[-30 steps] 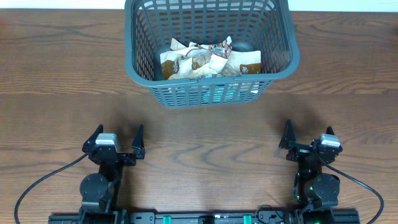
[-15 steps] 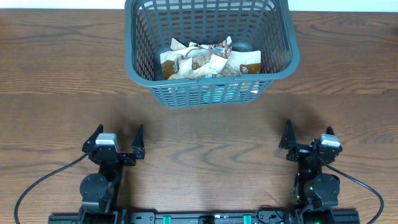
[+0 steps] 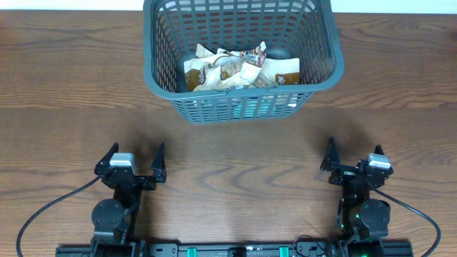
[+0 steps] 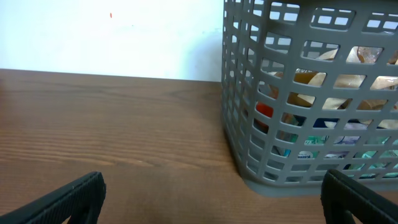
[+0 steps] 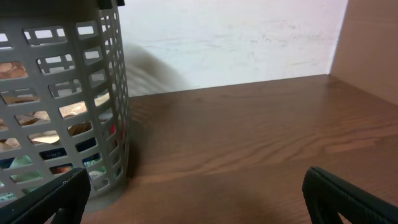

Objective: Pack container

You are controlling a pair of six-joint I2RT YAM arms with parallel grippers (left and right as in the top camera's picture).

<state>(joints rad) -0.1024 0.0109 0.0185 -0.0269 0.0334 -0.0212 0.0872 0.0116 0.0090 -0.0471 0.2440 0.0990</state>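
Observation:
The container (image 3: 159,78), a large dark grey lattice basket, stands at the far middle of the wooden table. Several food packets (image 3: 239,69) lie inside it. Its side also shows in the left wrist view (image 4: 249,124) and in the right wrist view (image 5: 115,93). My left gripper (image 3: 134,163) is open and empty near the front edge at the left, well short of the basket. My right gripper (image 3: 352,160) is open and empty near the front edge at the right. Nothing lies between either pair of fingers.
Bare wooden tabletop (image 3: 235,157) lies between the grippers and the basket. A white wall (image 4: 124,37) runs behind the table. A brown panel (image 5: 367,43) stands at the right edge in the right wrist view.

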